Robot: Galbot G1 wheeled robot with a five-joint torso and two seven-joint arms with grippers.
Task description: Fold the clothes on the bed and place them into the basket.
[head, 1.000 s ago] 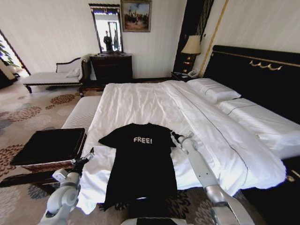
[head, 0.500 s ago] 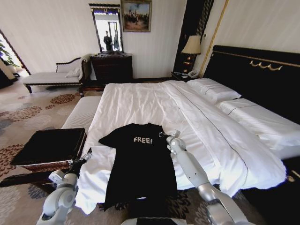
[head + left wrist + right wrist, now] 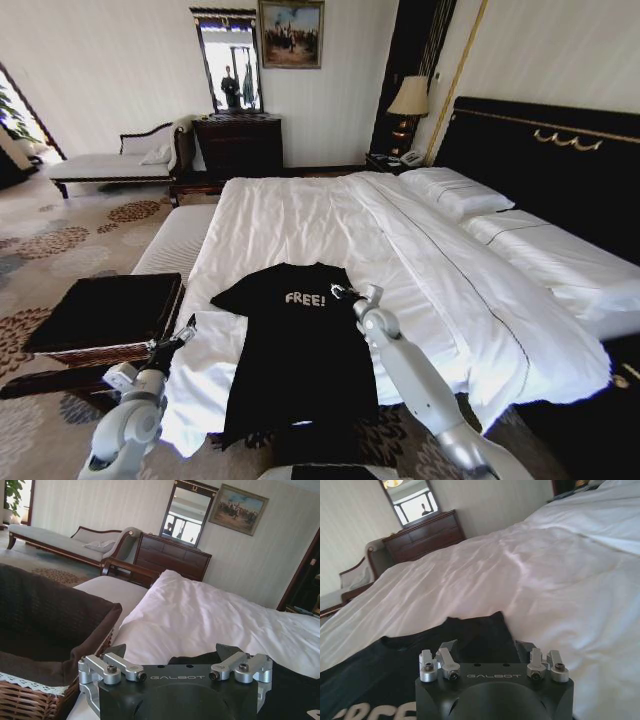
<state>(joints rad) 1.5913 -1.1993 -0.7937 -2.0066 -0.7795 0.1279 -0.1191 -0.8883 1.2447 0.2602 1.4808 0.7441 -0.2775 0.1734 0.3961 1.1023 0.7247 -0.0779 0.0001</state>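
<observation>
So the black T-shirt (image 3: 300, 345) is lying flat and face-up on the near corner of the bed (image 3: 330, 215), "FREE!" lettering readable, hem hanging a bit over the mattress edge. Laid out like that it's basically ready for a fold, nothing bunched, left sleeve spread out, right one folded in.

The right gripper (image 3: 345, 293) sits right over the shirt's right sleeve, just past the lettering on that side. In the right wrist view the right gripper (image 3: 492, 650) has its fingers spread wide with nothing between them, and the sleeve edge lies directly ahead of the fingers with white duvet beyond. My guess is it's just folded that sleeve inward and is letting go, that being the natural flap to pinch and fold inward first.

The left gripper (image 3: 187, 331) is low at the bed's side edge, next to the shirt's left sleeve but off the fabric. From the left wrist view the left gripper (image 3: 175, 656) is open too, holding nothing, with black shirt fabric just in front of it and the basket (image 3: 35, 630) close beside it. Makes sense: the basket (image 3: 105, 315) is parked right next to the bed, so the folded shirt only has a short hop.

Only the right sleeve folded in yet, far as I can judge.
</observation>
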